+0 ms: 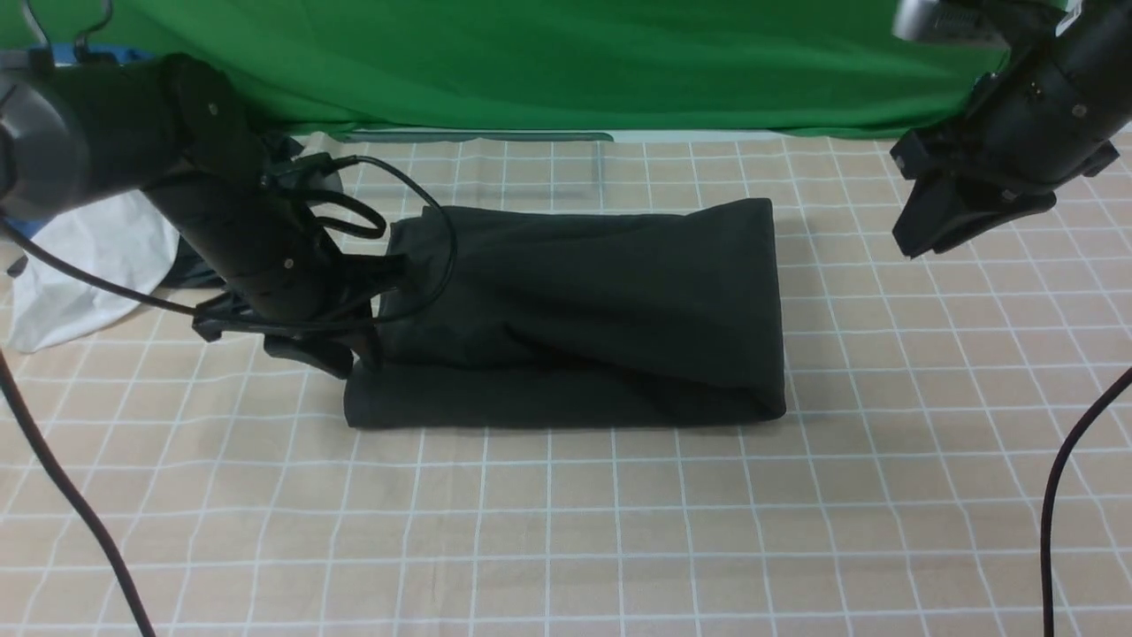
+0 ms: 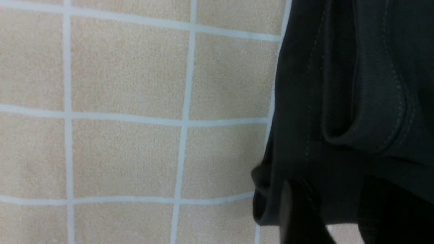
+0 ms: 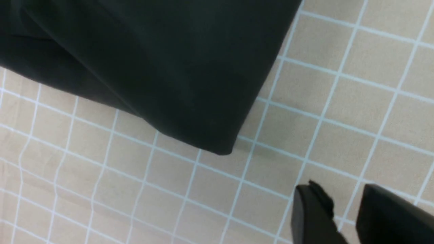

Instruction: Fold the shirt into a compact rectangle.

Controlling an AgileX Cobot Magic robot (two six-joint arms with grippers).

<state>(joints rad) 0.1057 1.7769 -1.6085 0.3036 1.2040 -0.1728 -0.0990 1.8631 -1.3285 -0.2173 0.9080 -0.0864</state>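
Looking down, you see the shirt [image 1: 584, 310] folded on the worktop [image 1: 566, 531]; left pincer [image 2: 339, 210] parted at its edge, right pincer [image 3: 342, 210] parted, empty, well apart.

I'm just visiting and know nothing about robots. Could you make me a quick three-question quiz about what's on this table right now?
1. True or false: the right gripper is holding the black shirt.
2. Which gripper is at the shirt's edge? A) left gripper B) right gripper C) neither
3. Fill in: the white garment lies at the table's far ____ side, behind the left arm.

Key: 1. False: it hangs in the air beside the shirt with nothing between its fingers. 2. A. 3. left.
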